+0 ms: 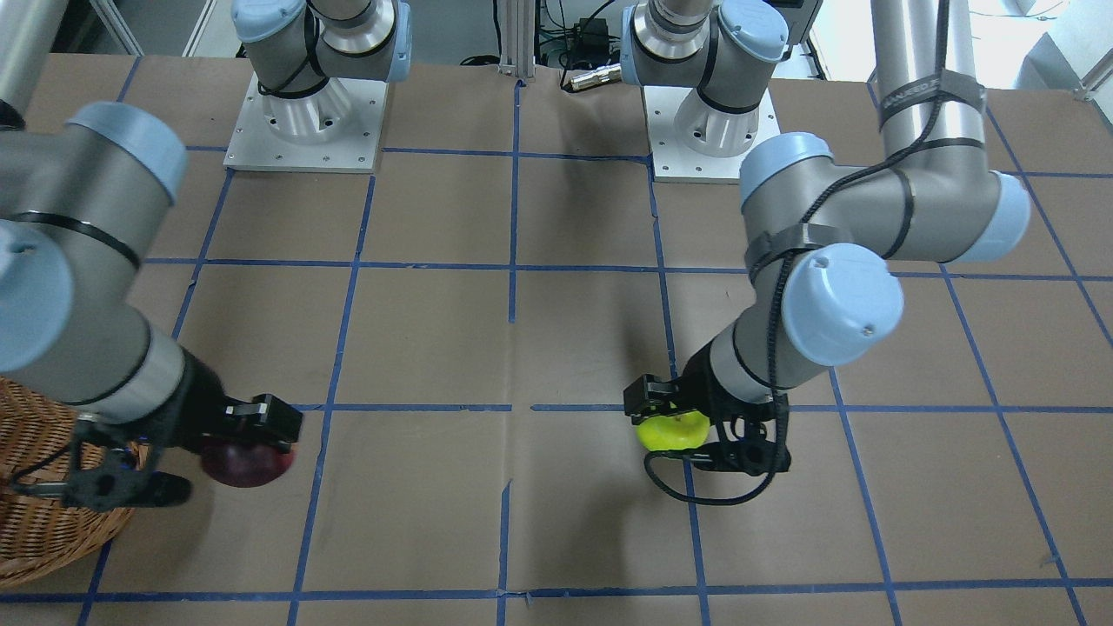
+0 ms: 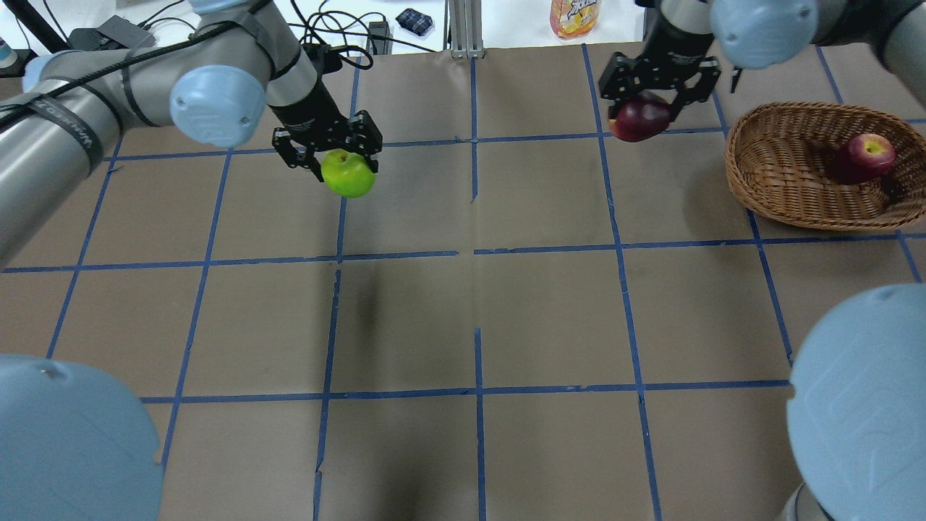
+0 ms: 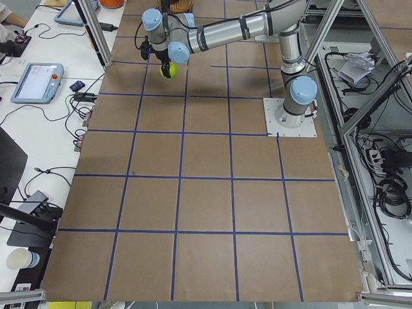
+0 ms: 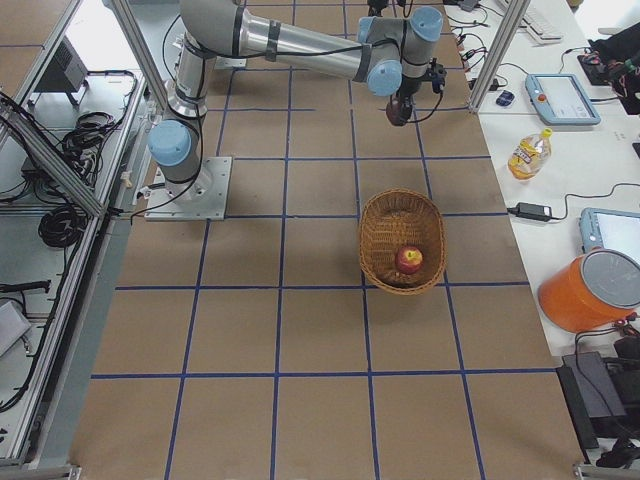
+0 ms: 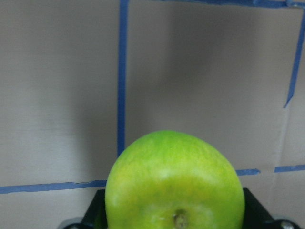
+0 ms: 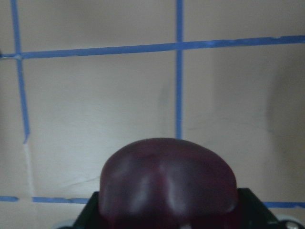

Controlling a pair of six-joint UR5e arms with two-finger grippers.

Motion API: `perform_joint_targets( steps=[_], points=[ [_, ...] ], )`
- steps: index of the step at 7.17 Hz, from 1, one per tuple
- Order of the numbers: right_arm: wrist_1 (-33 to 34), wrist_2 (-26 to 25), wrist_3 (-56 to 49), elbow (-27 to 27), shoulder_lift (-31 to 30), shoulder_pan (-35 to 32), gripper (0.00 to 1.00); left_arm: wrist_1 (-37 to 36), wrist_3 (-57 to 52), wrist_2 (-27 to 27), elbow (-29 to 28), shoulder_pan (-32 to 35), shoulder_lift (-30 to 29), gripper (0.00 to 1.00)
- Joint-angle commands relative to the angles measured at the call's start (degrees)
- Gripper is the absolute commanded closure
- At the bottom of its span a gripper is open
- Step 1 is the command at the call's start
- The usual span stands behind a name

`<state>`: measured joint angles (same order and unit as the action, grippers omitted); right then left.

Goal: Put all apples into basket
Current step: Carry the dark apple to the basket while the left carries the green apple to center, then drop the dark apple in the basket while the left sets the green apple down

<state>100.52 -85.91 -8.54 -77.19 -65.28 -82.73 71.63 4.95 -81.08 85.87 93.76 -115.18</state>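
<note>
**2 apples gripped, 1 in the basket**

At the left gripper [image 2: 331,153]: 2 fingers clamped on the green apple [image 2: 349,175], pressing opposite sides and spread only as wide as the fruit. Most of the fruit bulging out beyond the fingertips. From the left wrist camera, filling the lower middle, stem dimple turned to the lens, black finger bases showing at either side. Held clear of the table [image 2: 477,318], with brown paper, blue tape lines [image 2: 405,255] and a soft shadow beneath the gripper.

At the right gripper [image 2: 657,98]: the same grip, 2 fingers pinching the maroon apple [image 2: 641,119] from opposite sides. Fruit hanging under the fingertips, likewise off the table. From the right wrist camera, a dark rounded dome low in the middle, with a tape crossing on the paper beyond it.

Outward from the right gripper: the basket [image 2: 785,199] near, on the side away from the left gripper, standing on the table and touching neither gripper nor maroon apple. Inside it, in the half farther from that gripper, the red apple [image 2: 865,156], yellow stem dimple showing.

Outward from the left gripper: well apart from the basket and red apple, with the right gripper between. Past the table edge beyond both grippers, nearer the right one, a yellow-orange bottle [image 2: 575,16].
</note>
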Motion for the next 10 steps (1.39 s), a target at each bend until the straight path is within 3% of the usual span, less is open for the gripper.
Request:
perform_joint_targets(
  steps=[1, 3, 4, 5, 6, 7, 9, 10],
  points=[
    [-1.82, -4.00, -18.74, -0.77, -0.29, 12.02, 0.99, -9.72, 7.95, -4.16, 3.23, 9.74, -1.45, 0.45],
    [-0.51, -10.29, -22.21, -0.85, 2.60, 17.31, 0.98, -19.01, 15.16, -4.00, 7.63, 13.10, -4.34, 0.45],
    [1.15, -10.50, -22.48, -0.77, 5.49, 20.12, 0.96, -21.25, 16.04, -4.18, 7.91, 13.64, -5.49, 0.45],
    [7.69, -10.76, -24.84, -0.77, 7.43, 21.63, 0.93, -21.45, 17.01, -4.09, 7.91, 14.86, -6.19, 0.44],
    [8.63, -10.85, -27.38, -0.85, 8.58, 22.43, 0.90, -21.45, 19.54, -4.09, 7.82, 16.62, -6.37, 0.33],
    [8.46, -10.94, -27.58, -0.85, 9.81, 23.05, 0.82, -21.80, 20.52, -3.92, 7.91, 16.81, -6.64, 0.00],
    [7.41, -10.77, -27.15, -0.85, 9.91, 23.05, 0.70, -20.15, 18.53, -3.48, 6.95, 14.46, -2.98, 0.00],
    [5.67, -10.59, -26.88, -0.77, 9.91, 23.05, 0.56, -17.78, 15.73, -3.30, 6.68, 12.09, -0.60, 0.00]
  ],
)
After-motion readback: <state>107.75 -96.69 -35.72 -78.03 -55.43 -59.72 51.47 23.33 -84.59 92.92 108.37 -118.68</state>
